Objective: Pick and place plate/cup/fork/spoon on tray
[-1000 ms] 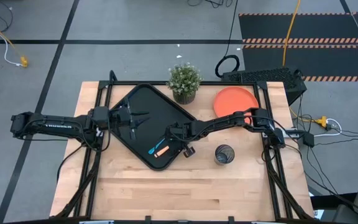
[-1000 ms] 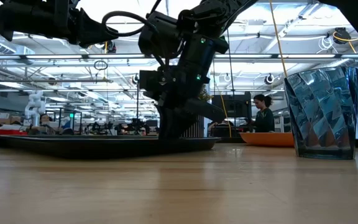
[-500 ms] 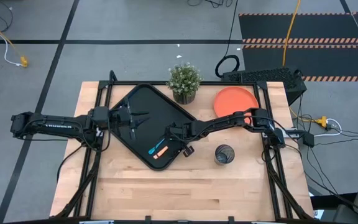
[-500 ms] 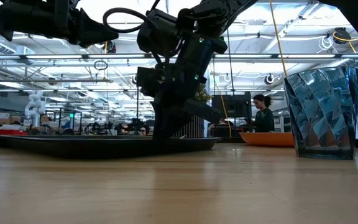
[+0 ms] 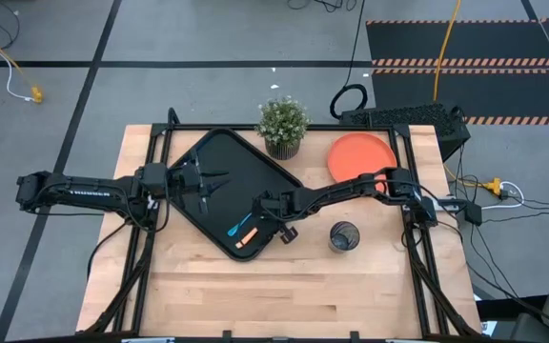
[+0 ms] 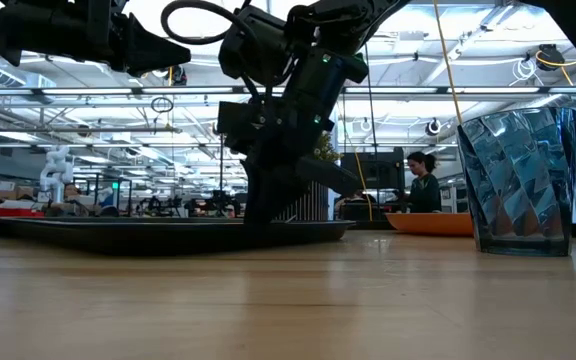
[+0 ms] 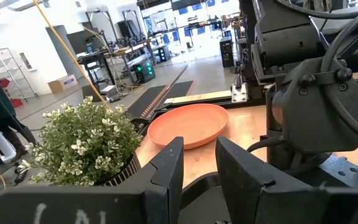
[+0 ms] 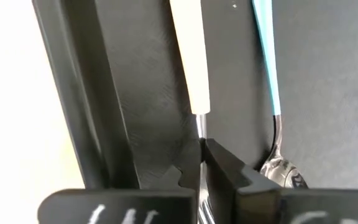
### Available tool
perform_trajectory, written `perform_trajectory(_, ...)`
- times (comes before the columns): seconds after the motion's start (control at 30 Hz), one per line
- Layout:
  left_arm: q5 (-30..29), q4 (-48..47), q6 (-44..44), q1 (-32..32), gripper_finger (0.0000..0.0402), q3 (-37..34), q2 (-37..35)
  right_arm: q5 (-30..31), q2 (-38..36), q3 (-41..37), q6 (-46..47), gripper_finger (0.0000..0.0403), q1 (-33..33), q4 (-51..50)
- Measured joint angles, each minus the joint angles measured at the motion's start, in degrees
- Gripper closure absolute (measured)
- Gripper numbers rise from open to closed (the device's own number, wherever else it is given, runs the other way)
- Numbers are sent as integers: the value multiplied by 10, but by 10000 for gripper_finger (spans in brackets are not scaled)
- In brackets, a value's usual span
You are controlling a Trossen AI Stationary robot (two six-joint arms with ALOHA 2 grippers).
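The black tray (image 5: pixel 219 162) lies on the table's left half. On its floor near the near corner lies the blue-handled spoon (image 5: pixel 233 229), also in the right wrist view (image 8: pixel 267 68). Beside it is the orange-handled fork (image 5: pixel 247 236). My right gripper (image 5: pixel 257 217) reaches low over that corner and is shut on the fork. My left gripper (image 5: pixel 204 183) hovers open over the tray's far part and holds nothing. The orange plate (image 5: pixel 360 152) lies on the table at the far right. The grey cup (image 5: pixel 343 235) stands upright right of the tray. My right gripper pinches the fork's thin metal neck (image 8: pixel 201 127), just beyond the handle's end, between its two fingertips (image 8: pixel 225 171). The fingers slant down from the table's right and lie along the fork. The handle (image 8: pixel 191 56) stretches out low over the tray floor, beside the spoon.
A potted green plant (image 5: pixel 282 124) stands at the table's far edge between tray and plate. The tray's raised rim (image 8: pixel 79 93) runs close beside the fork. Bare wood stretches along the table's near side (image 5: pixel 284 295). A person shows in the room beyond (image 6: pixel 423 180).
My right gripper has gone a little up and toward the table's near left corner, staying shut on the fork, which has moved slightly with it over the tray's near corner.
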Motion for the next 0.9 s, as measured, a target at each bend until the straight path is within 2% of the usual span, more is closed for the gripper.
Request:
perform_trajectory(0.57,0,0,-2,0,305,0,0,-1,0,0,0,339,0,-4)
perform_trajectory(0.9,0,-1,-2,0,305,0,0,32,0,0,-13,335,-1,-3)
